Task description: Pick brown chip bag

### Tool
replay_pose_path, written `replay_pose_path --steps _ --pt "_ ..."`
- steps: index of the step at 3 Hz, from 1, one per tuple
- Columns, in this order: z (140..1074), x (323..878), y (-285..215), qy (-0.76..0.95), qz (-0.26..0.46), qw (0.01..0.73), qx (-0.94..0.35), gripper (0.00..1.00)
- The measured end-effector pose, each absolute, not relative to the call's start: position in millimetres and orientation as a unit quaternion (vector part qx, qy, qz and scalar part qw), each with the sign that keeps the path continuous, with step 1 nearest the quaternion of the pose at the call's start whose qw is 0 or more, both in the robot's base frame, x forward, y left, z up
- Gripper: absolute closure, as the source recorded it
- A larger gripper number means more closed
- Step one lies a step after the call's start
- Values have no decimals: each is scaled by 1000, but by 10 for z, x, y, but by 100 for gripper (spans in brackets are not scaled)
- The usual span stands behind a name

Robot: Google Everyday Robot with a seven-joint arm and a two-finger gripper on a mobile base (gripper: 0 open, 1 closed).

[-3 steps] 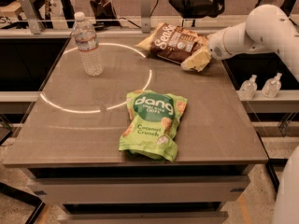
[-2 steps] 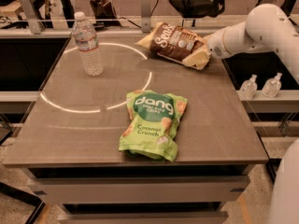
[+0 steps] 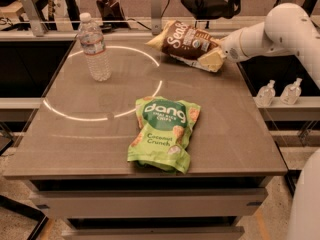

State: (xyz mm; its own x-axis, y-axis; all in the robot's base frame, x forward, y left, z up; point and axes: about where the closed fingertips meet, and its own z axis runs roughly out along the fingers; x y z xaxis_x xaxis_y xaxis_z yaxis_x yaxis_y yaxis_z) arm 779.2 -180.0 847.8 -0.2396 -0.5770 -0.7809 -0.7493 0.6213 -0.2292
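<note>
We are seeing the brown chip bag (image 3: 186,41) rising slightly (far-right counter (image 3: 240,134) corner); the tool (image 3: 223,51) is clamping its tan end.

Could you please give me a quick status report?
End effector at right end of brown chip bag. Bag tilted. Green bag, water bottle well apart, not obstructing.

- The white arm (image 3: 260,36) lies in the upper right of the frame, reaching left and slightly down from a rounded joint (image 3: 292,26) near the right edge.
- The gripper (image 3: 223,50) sits at the arm's left end, up and right of centre, pointing left.
- A white body part (image 3: 306,199) fills the lower right corner.
</note>
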Motion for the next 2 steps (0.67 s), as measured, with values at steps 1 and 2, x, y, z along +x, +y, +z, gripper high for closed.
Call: replay_pose_path --steps 1,2 --pt "8696 7779 -1742 775 129 468 -406 100" --pt "9025 7749 -1630 755 158 494 -401 100"
